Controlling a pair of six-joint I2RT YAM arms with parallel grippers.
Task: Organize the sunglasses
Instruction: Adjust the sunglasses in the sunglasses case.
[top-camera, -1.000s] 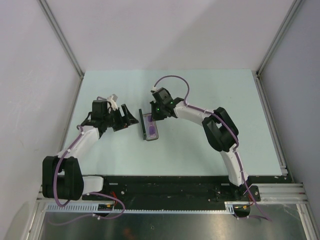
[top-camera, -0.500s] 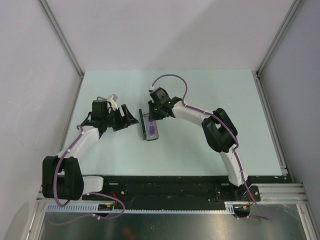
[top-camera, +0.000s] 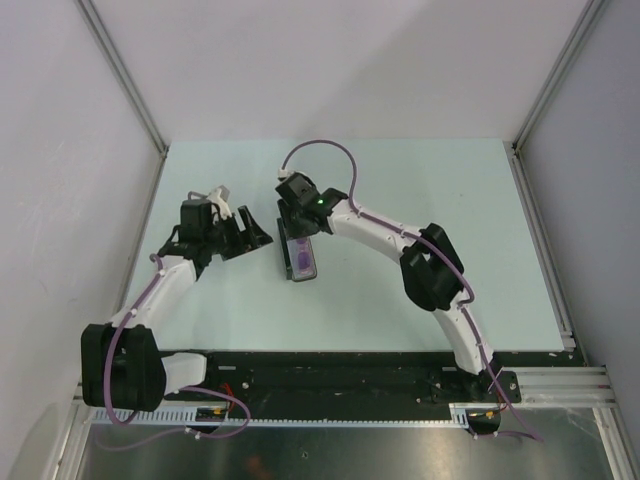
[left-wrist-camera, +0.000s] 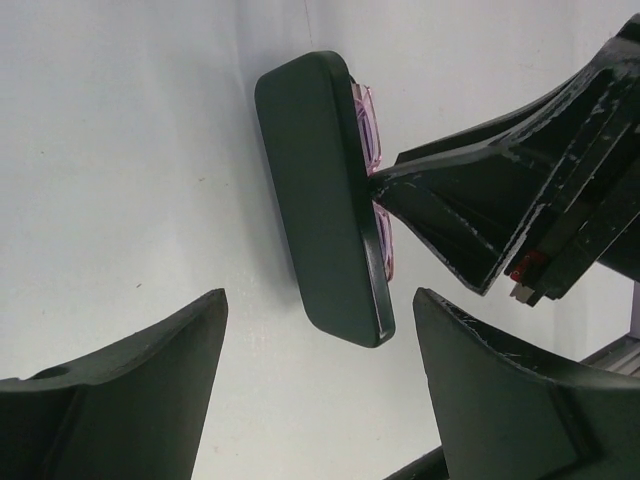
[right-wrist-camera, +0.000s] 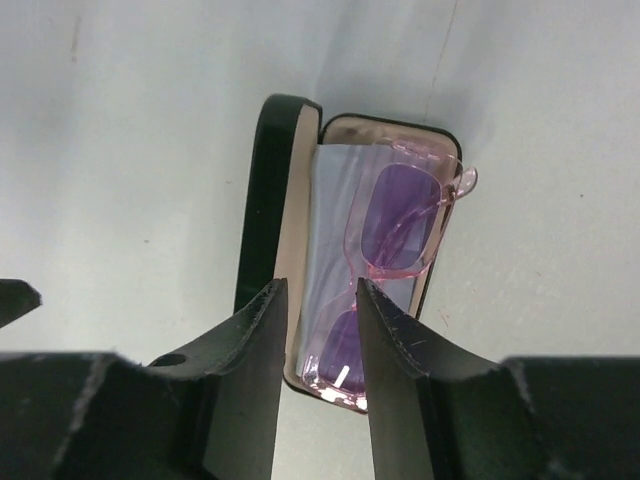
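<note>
Sunglasses (right-wrist-camera: 400, 225) lie inside the open black case (right-wrist-camera: 262, 200), resting on a light blue cloth (right-wrist-camera: 330, 190) that lines its tray. The case sits near the middle of the worktop (top-camera: 420, 180), with its lid standing upright along the left side. One corner of the pink frame, at the hinge, pokes out over the rim opposite the lid, so the pair is not fully seated.

Directly above the glasses hangs the right end effector (right-wrist-camera: 320, 285). Its fingers are parted by a narrow gap with nothing pinched in it; we see only cloth and frame below. The left end effector (left-wrist-camera: 320, 298) waits just left of the case. It is spread wide and released, with the back of the lid ahead of it and untouched.

We judge the step in hand to be taking hold of the glasses again and seating them in the case, so that the lid can come down. To do it well, we would open the right fingers a little further, then come straight down rather than sideways, so that neither fingertip hooks the thin frame and drags it out. Before closing, we would nudge the overhanging corner inward. Otherwise the lid could pinch the hinge or fail to shut. The left end effector looks well placed to tip the lid over, slowly, once the right arm is out of its path.
</note>
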